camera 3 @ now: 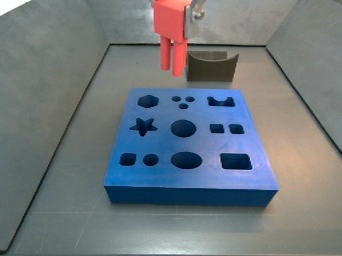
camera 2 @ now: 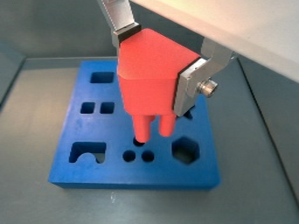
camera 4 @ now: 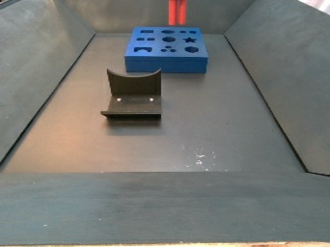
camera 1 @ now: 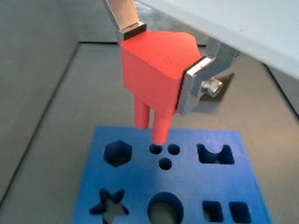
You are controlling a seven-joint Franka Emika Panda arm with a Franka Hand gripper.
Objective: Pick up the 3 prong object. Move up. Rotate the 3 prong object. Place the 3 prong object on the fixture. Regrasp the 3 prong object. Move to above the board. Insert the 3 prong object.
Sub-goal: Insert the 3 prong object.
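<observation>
The 3 prong object [camera 1: 156, 77] [camera 2: 149, 74] is a bright red-orange block with round prongs pointing down. My gripper [camera 1: 166, 59] [camera 2: 158, 63] is shut on its body, a silver finger [camera 1: 194, 85] on each side. It hangs above the blue board [camera 1: 176, 201] [camera 2: 87, 162], prongs just over the small round holes [camera 1: 163, 156] [camera 2: 139, 157]. A side view shows the 3 prong object [camera 3: 171, 32] in the air over the board's [camera 3: 194, 175] far edge. Far away in a side view are the piece [camera 4: 177, 12] and the board [camera 4: 165, 60]. The fixture [camera 3: 211, 66] [camera 4: 131, 96] stands bare.
The board has star [camera 3: 143, 127], circle, square and hexagon cutouts. Grey walls [camera 3: 74, 90] enclose the bin floor on all sides. The fixture sits behind the board in a side view and on the floor nearer the camera in a side view.
</observation>
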